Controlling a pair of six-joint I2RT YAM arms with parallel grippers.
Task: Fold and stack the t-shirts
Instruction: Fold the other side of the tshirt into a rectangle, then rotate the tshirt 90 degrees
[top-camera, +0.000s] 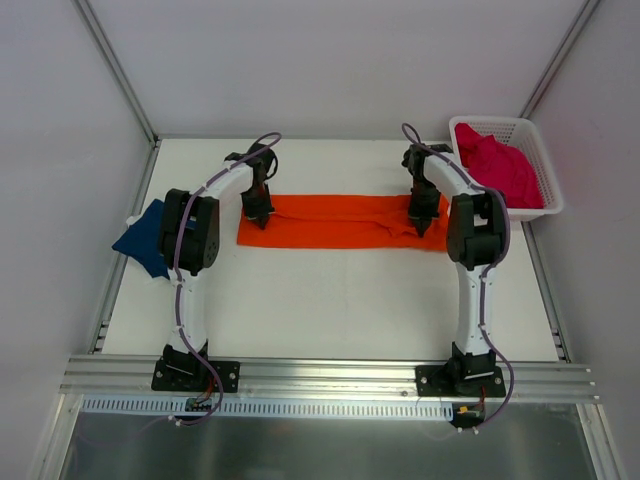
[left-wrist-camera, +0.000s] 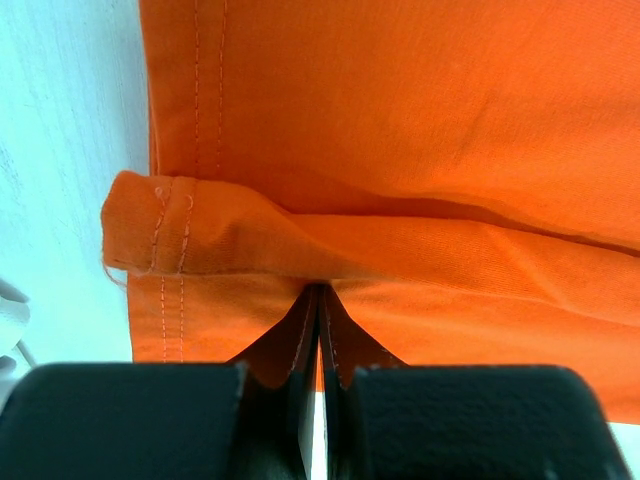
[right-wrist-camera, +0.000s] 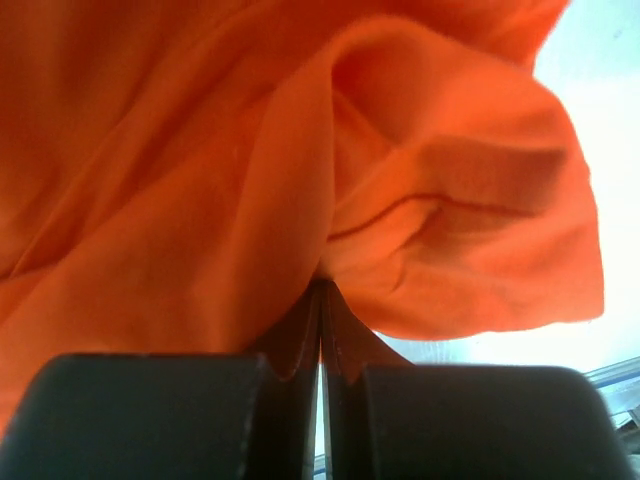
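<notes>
While left gripper (top-camera: 257, 213) and right gripper (top-camera: 424, 229) clamp its ends, orange t-shirt (top-camera: 335, 222) lies between.

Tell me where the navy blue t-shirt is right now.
In the top view the navy blue t-shirt lies bunched at the left edge of the table, beside the left arm, apart from the orange t-shirt.

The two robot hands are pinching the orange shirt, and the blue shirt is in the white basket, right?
Not quite. The top view shows the pink shirt in the white basket; the blue shirt lies at the left edge of the table.
</notes>
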